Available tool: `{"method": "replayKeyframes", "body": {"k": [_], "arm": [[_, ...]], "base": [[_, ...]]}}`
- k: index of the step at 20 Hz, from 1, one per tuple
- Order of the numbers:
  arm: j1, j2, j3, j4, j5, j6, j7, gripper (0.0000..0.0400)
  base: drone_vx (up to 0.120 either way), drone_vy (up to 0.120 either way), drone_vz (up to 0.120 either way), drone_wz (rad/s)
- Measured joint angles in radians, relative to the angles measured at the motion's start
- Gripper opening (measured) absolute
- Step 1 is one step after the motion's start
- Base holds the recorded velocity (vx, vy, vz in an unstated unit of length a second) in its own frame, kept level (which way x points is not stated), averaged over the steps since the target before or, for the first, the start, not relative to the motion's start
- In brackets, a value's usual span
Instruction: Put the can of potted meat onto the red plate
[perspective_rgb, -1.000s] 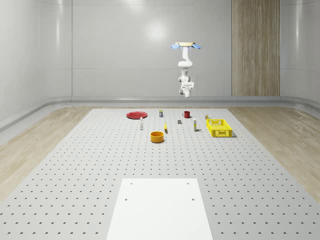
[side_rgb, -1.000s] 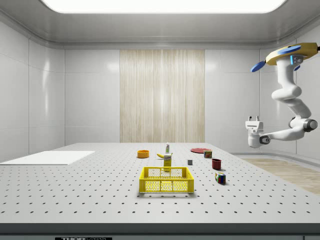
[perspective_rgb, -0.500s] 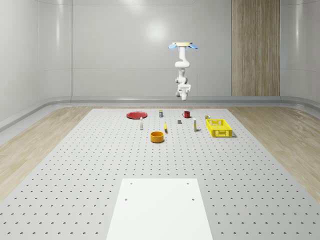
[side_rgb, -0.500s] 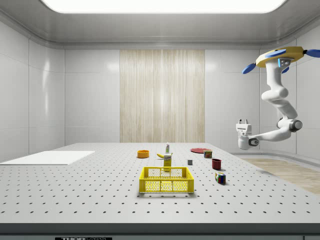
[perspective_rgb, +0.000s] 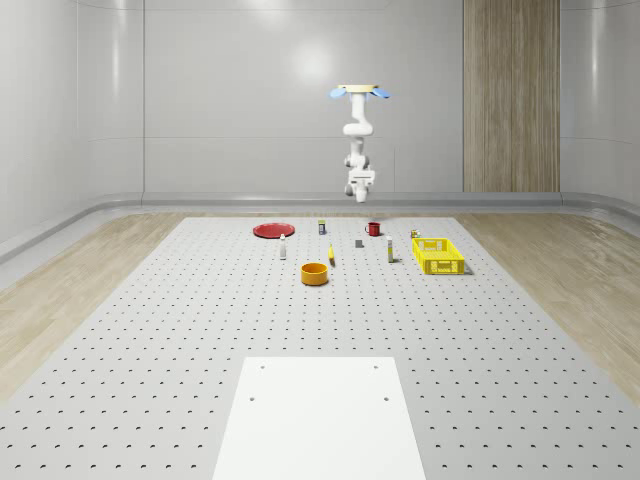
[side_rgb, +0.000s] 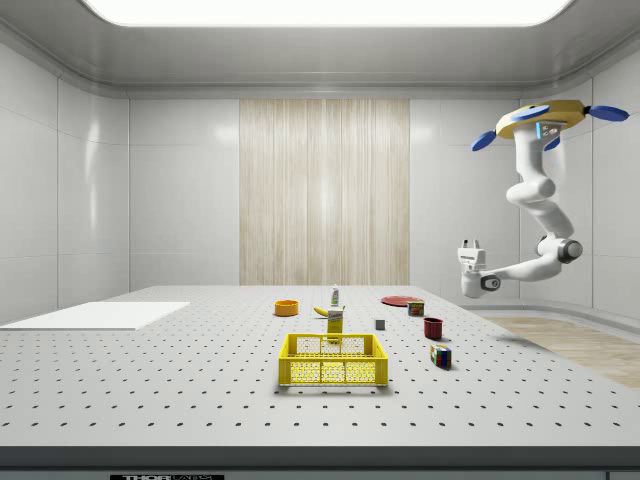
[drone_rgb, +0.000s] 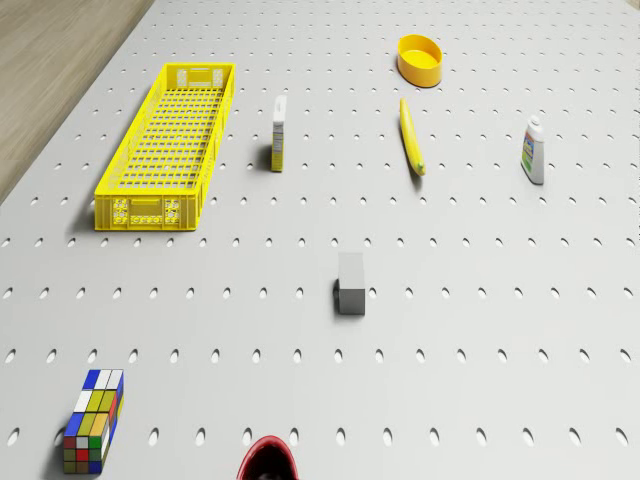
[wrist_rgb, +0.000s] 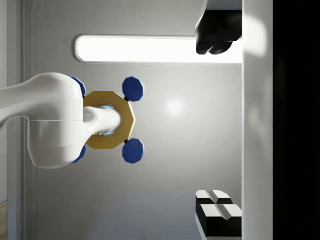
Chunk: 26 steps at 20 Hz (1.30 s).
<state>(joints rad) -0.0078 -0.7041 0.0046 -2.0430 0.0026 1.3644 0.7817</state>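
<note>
The drone (side_rgb: 545, 118) hovers high in the side view's upper right, over the table's (side_rgb: 150, 380) right-hand end. Its arm bends down and left to the gripper (side_rgb: 468, 246), which points upward in the air. In the wrist view the gripper (wrist_rgb: 215, 122) looks back at the drone, its fingers (wrist_rgb: 215, 40) spread wide with nothing between them.

The can of potted meat (side_rgb: 415, 308) stands on the table right of centre, just beside the red plate (side_rgb: 400, 299); its label is too small to read. In the whole-scene view the can (perspective_rgb: 321, 227) sits right of the plate (perspective_rgb: 272, 230), clearly apart. In the drone view the red mug (drone_rgb: 268, 460) is cut off at the frame's edge, near a colour cube (drone_rgb: 95, 435).
</note>
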Motion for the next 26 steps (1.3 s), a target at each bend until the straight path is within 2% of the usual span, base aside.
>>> {"method": "replayKeyframes", "body": {"k": [6,24,26], "arm": [[-0.001,-0.003,0.001,-0.002,0.0,0.004,0.0,0.04],[-0.006,-0.012,0.017,-0.011,-0.022,0.018,0.002,0.04],[-0.009,-0.013,0.024,-0.013,-0.032,0.019,0.003,0.04]], "base": [[0.007,-0.12,0.0,0.0],[0.12,-0.12,0.0,0.0],[0.0,-0.12,0.0,0.0]]}}
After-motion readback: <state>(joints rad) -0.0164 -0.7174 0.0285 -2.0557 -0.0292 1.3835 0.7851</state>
